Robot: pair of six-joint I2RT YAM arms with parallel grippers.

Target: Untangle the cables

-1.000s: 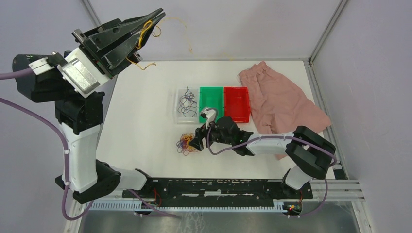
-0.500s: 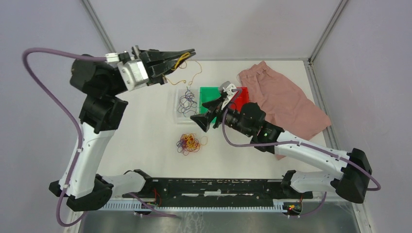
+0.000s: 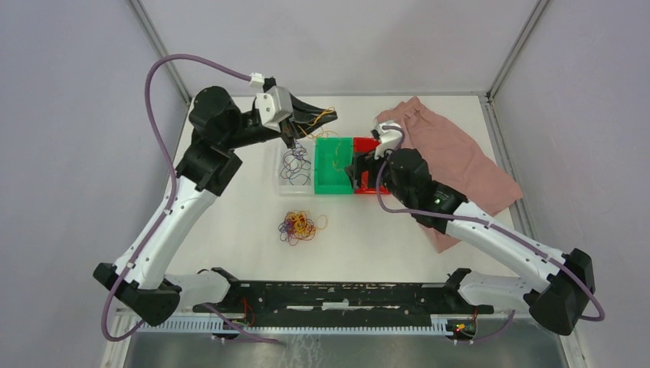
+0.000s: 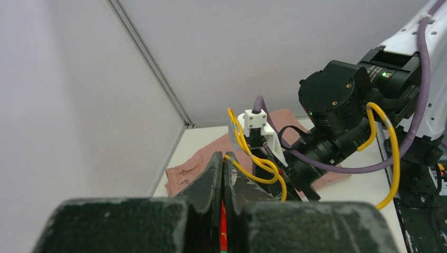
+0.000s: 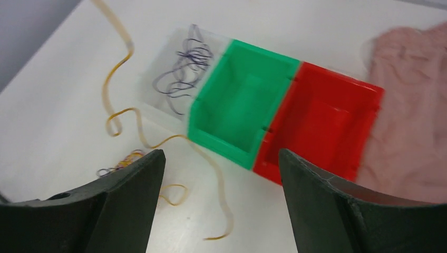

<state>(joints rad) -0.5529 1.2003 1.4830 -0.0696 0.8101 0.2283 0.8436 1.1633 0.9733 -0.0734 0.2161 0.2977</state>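
Finds the left gripper (image 4: 223, 158) raised over the far middle of the table (image 3: 230, 192), jaws pressed together and clamped on a yellow cable (image 4: 392, 153), with loops of it hanging off the tips toward the bins. Finds the right gripper (image 5: 220, 158) hovering over the green bin (image 3: 332, 184) and red bin (image 3: 375, 186), jaws wide apart, nothing between them. Notes three bins in a row at the far middle: clear bin (image 3: 285, 175) on the left holding loose purple wires (image 3: 294, 161), green in the middle and red on the right, both showing bare floors. Places the tangle (image 3: 297, 226) of purple, red and orange-yellow strands on the table nearer than the bins, well apart from both grippers. Records a pink cloth (image 3: 452, 161) lying to the right of the red bin. Judges progress as partial: purple strands apparently sorted in part, one yellow strand lifted out and seemingly free of the heap, though too thin and blurred at the lower end to be sure. Leaves to do, on this reading: setting down the held yellow cable, probably in one of the bare bins, then pulling apart the remaining knot strand by strand. Flags snagging on the bin walls as the main risk.
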